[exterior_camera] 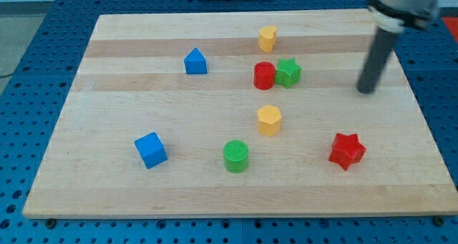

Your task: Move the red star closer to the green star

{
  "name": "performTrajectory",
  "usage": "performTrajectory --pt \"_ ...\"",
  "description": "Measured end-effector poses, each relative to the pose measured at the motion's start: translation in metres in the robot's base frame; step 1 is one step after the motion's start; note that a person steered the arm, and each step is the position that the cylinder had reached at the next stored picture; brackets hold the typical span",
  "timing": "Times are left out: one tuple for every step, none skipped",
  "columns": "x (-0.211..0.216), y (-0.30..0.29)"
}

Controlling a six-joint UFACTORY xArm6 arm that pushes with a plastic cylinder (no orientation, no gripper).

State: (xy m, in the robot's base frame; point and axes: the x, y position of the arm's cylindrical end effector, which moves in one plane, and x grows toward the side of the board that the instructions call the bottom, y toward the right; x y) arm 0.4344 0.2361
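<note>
The red star [347,150] lies at the lower right of the wooden board [143,194]. The green star [288,73] sits in the upper middle, touching a red cylinder [264,76] on its left. My tip [366,91] is at the board's right side, above the red star and well to the right of the green star, touching no block.
A yellow block [268,38] stands near the view's top, a yellow hexagonal block [269,120] in the middle. A blue triangular block [195,61] is at upper left, a blue cube [151,149] at lower left, a green cylinder [236,156] at lower middle.
</note>
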Motion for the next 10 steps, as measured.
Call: performTrajectory --pt "0.075 0.033" --pt "0.139 0.002" --pt "0.145 -0.048" --pt "0.132 -0.088" --pt "0.091 -0.089" --pt "0.064 -0.071" --pt "0.046 -0.056" --pt "0.043 -0.077" --pt "0.040 -0.109" --pt "0.013 -0.112"
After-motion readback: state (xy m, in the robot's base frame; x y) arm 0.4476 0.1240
